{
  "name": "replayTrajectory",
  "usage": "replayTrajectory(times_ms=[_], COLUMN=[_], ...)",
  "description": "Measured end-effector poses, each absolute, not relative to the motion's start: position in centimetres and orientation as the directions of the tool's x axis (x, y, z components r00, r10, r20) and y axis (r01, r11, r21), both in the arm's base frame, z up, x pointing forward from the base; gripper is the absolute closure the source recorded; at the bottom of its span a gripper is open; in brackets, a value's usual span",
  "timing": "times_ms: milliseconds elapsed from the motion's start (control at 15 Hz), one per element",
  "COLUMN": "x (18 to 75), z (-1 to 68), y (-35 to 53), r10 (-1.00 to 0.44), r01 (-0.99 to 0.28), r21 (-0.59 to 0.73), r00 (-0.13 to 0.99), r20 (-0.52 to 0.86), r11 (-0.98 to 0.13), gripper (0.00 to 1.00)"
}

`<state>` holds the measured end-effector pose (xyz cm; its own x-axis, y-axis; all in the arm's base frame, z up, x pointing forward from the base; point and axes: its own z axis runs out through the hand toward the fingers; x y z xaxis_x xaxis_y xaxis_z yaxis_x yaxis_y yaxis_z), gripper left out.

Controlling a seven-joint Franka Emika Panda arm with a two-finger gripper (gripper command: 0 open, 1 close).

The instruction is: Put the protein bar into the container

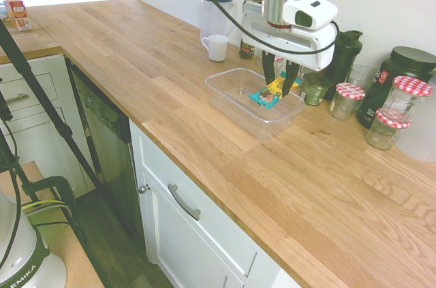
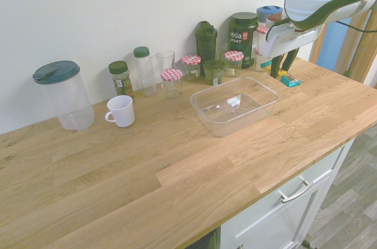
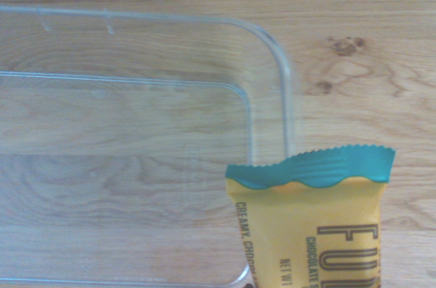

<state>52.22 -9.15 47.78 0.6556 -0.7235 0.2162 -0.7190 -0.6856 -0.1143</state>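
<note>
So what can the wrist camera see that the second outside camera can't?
Only the wrist view shows the print on the protein bar, with words like "creamy" on its yellow wrapper. Only the second exterior view shows the gripper shut on the bar, the white mug, the jars with red checkered lids and the wall. Both show the bar, the clear container with nothing in it, and the wooden counter.
</note>
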Motion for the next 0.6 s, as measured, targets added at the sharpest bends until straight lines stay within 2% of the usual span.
replayTrajectory(times_ms=[267, 333, 600], x=[52.8, 53.0, 53.7], z=[47.0, 46.7, 47.0], y=[-7.3, -7.2, -6.3], r10=[-0.717, -0.719, -0.704], r01=[-0.716, -0.719, -0.706], r21=[-0.096, -0.094, -0.092], r00=[0.663, 0.662, 0.669], r20=[0.215, 0.212, 0.24], r11=[-0.692, -0.689, -0.702], gripper=[1.0, 0.0, 0.0])
